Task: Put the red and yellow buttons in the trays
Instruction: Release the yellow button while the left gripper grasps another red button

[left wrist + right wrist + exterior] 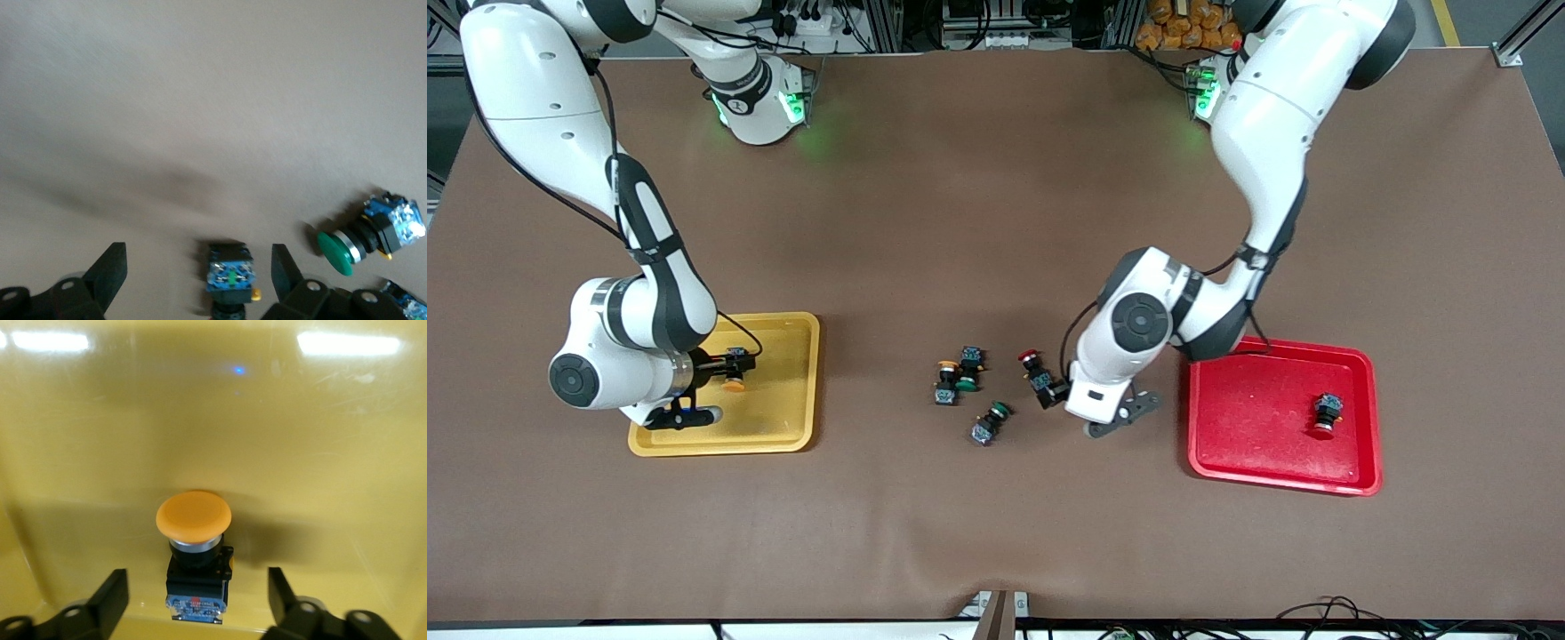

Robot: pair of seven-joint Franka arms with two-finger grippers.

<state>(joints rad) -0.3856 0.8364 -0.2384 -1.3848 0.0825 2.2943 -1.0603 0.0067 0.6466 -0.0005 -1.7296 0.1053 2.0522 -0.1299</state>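
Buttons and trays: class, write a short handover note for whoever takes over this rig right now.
Right gripper: open over the yellow tray, a yellow button lying in the tray between its fingers.
Left gripper: open, still above and moving toward a red button on the table, not yet gripped.
Done: one yellow button in the yellow tray, one red button in the red tray.
Left: that red button and a second yellow button beside the green ones.
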